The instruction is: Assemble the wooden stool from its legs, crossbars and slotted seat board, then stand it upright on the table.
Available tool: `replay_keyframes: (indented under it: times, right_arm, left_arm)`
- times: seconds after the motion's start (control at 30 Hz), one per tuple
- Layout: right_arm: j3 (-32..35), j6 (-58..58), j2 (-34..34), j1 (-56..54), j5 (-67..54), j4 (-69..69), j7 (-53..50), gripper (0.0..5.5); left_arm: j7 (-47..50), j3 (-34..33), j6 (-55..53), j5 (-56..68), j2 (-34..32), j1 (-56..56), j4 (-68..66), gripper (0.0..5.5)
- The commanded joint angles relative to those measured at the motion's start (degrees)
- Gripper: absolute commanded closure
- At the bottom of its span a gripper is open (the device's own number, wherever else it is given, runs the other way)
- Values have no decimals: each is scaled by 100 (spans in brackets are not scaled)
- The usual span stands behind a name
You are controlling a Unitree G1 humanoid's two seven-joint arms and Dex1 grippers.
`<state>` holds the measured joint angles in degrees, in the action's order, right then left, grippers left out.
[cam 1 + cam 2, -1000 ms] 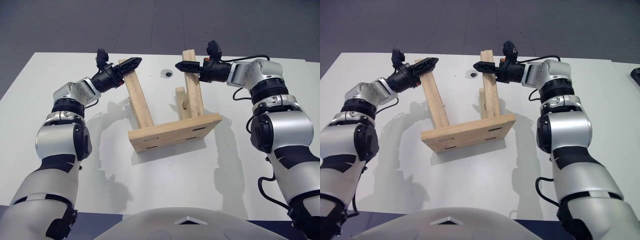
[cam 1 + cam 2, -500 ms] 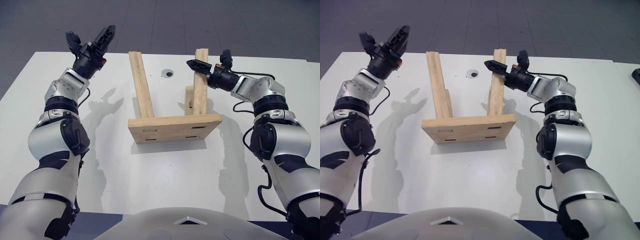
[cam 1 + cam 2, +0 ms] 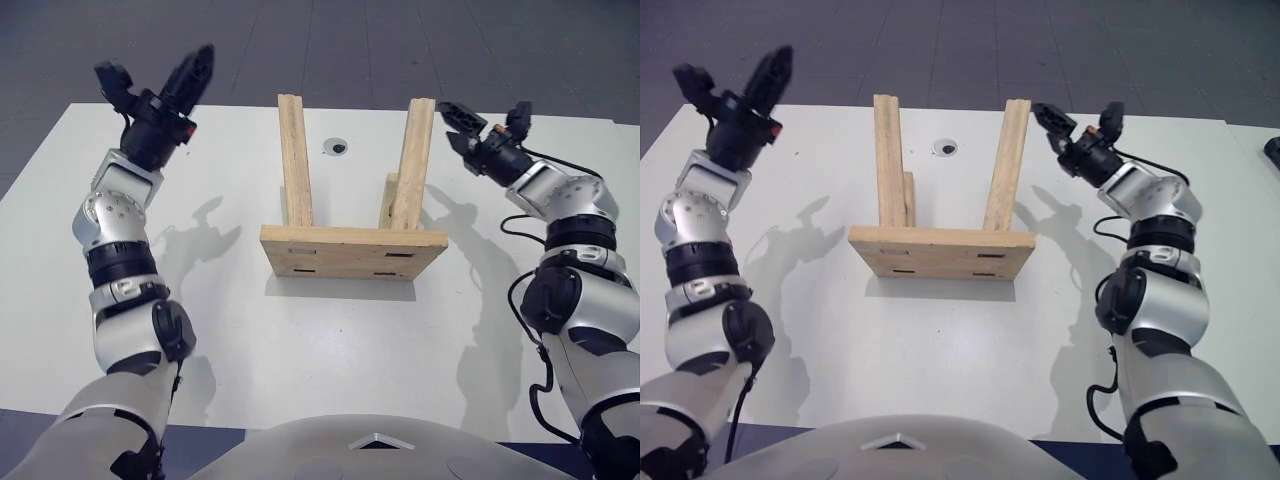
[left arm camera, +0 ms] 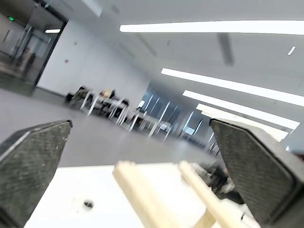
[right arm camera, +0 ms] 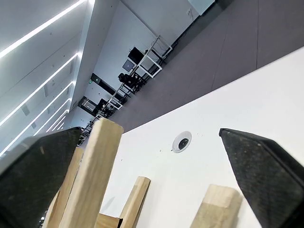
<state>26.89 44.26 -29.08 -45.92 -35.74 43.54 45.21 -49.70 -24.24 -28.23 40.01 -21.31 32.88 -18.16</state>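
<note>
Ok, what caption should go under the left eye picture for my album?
Wooden stool on the white table, left gripper and right gripper open on either side.

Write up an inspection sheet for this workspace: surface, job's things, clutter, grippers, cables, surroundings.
Surface: white table, with a round grommet set in it.
Job's things: wooden stool looks assembled; seat board on the table nearest the robot, legs pointing away; not standing on its legs.
Clutter: dark object at the right margin, too cut off to identify.
Grippers: left gripper and right gripper open, clear of the stool.
Cables: black cable looped at the right forearm.
Surroundings: grey tiled floor; ceiling light strips.
</note>
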Motion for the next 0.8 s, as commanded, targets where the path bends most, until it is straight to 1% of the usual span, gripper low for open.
replay_keyframes:
  times: [0.03, 0.1, 0.17, 0.2, 0.27, 0.37, 0.43, 0.53, 0.6, 0.67, 0.73, 0.8]
  right_arm:
    - [-418, 1168, -1018, 1789, -974, -4567, 767, 10]
    - [-308, 1551, -1452, 2049, -1535, -5597, 1080, 10]
    - [-276, 1639, -1984, 2505, -1595, -6183, 1483, 10]
    - [-251, 1616, -2204, 2781, -1511, -6280, 1690, 10]
    - [-150, 1599, -2510, 3283, -1386, -6285, 2058, 10]
    - [-199, 1572, -2772, 3785, -1282, -6346, 2418, 10]
    - [-303, 1538, -2796, 3979, -1309, -6429, 2569, 10]
    - [-878, 1117, -2597, 4068, -961, -6456, 2436, 10]
    - [-1230, 781, -2548, 4093, -701, -6400, 2389, 10]
    - [-1602, 467, -2386, 4017, -453, -6157, 2332, 10]
    - [-1865, 176, -2225, 3903, -232, -5853, 2257, 10]
    - [-1974, 34, -2119, 3799, -155, -5598, 2222, 10]
  left_arm:
    - [53, 375, -1220, -40, -1187, -2549, 3412, 11]
    - [-148, -95, -1497, 155, -1642, -3029, 3896, 11]
    - [-424, -535, -1761, 560, -2016, -3237, 4230, 11]
    - [-488, -652, -1894, 768, -2123, -3300, 4369, 11]
    - [-678, -711, -1992, 974, -2255, -3654, 4743, 11]
    - [-702, -597, -1920, 761, -2303, -4339, 5231, 11]
    - [-634, -408, -1821, 546, -2345, -4598, 5405, 11]
    - [-318, 496, -1436, -75, -2208, -4332, 5278, 11]
    - [-104, 926, -1209, -396, -2096, -4137, 5130, 11]
    - [155, 1387, -849, -797, -1819, -3757, 4714, 11]
    - [344, 1656, -474, -1142, -1625, -3468, 4288, 11]
    - [344, 1767, -247, -1263, -1541, -3333, 3981, 11]
